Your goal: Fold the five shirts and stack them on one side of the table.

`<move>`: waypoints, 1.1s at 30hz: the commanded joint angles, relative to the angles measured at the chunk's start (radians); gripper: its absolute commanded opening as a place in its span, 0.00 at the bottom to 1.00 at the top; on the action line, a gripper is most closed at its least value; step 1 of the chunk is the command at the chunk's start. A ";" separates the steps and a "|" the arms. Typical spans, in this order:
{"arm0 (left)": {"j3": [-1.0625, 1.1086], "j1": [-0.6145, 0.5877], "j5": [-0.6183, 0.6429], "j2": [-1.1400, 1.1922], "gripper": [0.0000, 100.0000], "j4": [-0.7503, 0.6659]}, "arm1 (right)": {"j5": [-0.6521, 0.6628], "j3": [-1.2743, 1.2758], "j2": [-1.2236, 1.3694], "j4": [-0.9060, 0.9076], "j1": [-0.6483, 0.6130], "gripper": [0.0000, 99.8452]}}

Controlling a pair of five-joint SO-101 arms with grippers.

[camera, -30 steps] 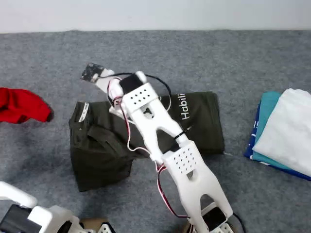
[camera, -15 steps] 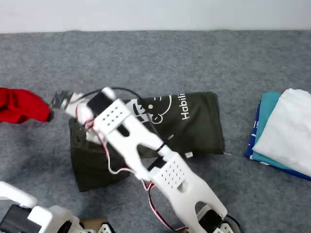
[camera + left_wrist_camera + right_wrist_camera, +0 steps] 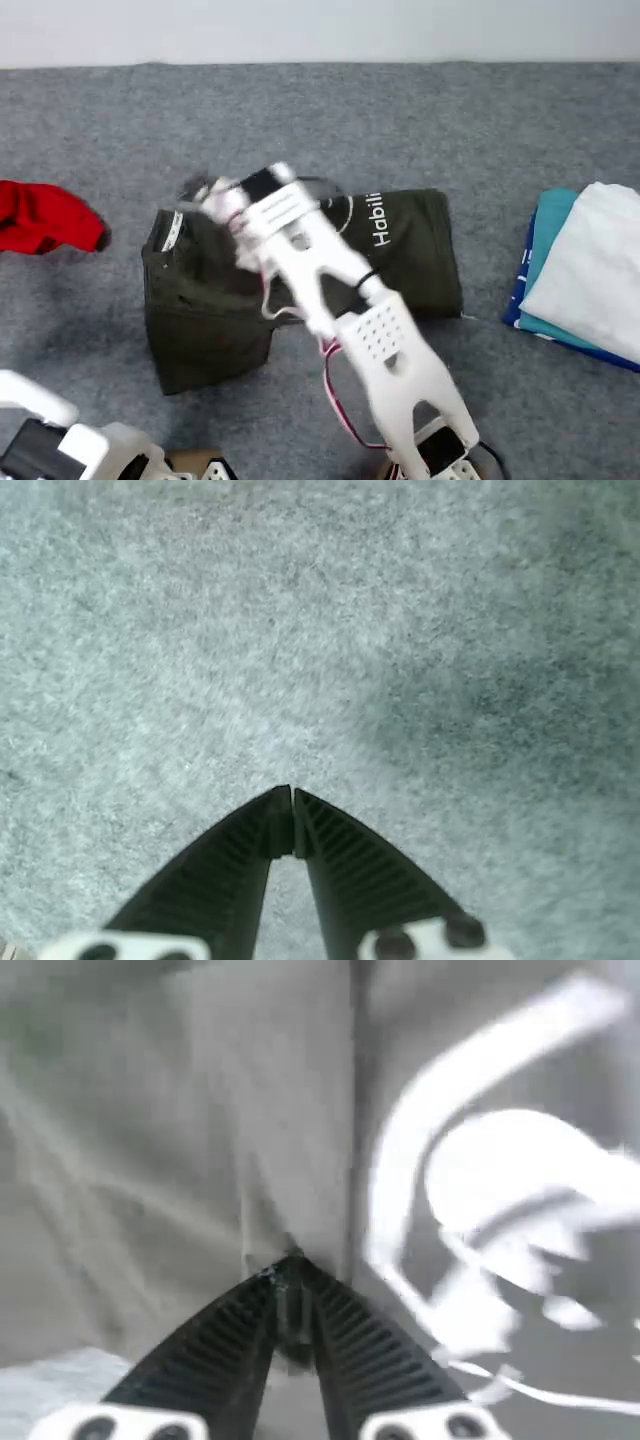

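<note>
Your dark green shirt (image 3: 405, 265) lies at the centre of the grey table (image 3: 420, 120), partly folded. Its wider half, carrying the white print (image 3: 372, 220), lies flat toward 3 o'clock. A bunched, doubled-over part reaches down toward 8 o'clock, with the collar label (image 3: 171, 230) showing at its 10 o'clock corner. In the right wrist view the same creased cloth spreads behind the fingers, the print off to one side.

Your right gripper (image 3: 292, 1272) has its tips drawn together right against that cloth, but you cannot tell whether any fabric is caught between them. From above, it sits blurred over the shirt's middle, just left of the print. The right arm (image 3: 385, 345) runs out to it from its base at 6 o'clock, reaching over the middle of the shirt.

Your left gripper (image 3: 292, 805) is closed too, tips touching with nothing between them and bare grey table beneath. The left arm (image 3: 60, 435) sits at 7 o'clock, apart from the green shirt.

At 9 o'clock a red shirt (image 3: 45, 217) lies crumpled at the table's edge, apart from the green one. At 3 o'clock you have the stack: a white shirt (image 3: 590, 270) on top of a teal shirt (image 3: 550, 225), with the edge of a blue shirt (image 3: 519, 295) peeking out underneath. The stack lies near the green shirt but not touching it.
</note>
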 commanded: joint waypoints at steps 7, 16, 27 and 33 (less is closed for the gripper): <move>0.021 0.038 -0.006 -0.048 0.01 -0.023 | 0.012 -0.269 -0.015 0.160 -0.091 0.01; 0.033 0.034 -0.008 -0.057 0.01 -0.035 | -0.080 -0.318 -0.065 0.170 -0.163 0.01; 0.033 -0.077 -0.011 -0.046 0.01 -0.037 | -0.170 0.316 -0.363 0.163 -0.300 0.17; 0.033 -0.058 -0.009 -0.046 0.01 -0.034 | -0.196 0.384 -0.369 0.157 -0.476 0.19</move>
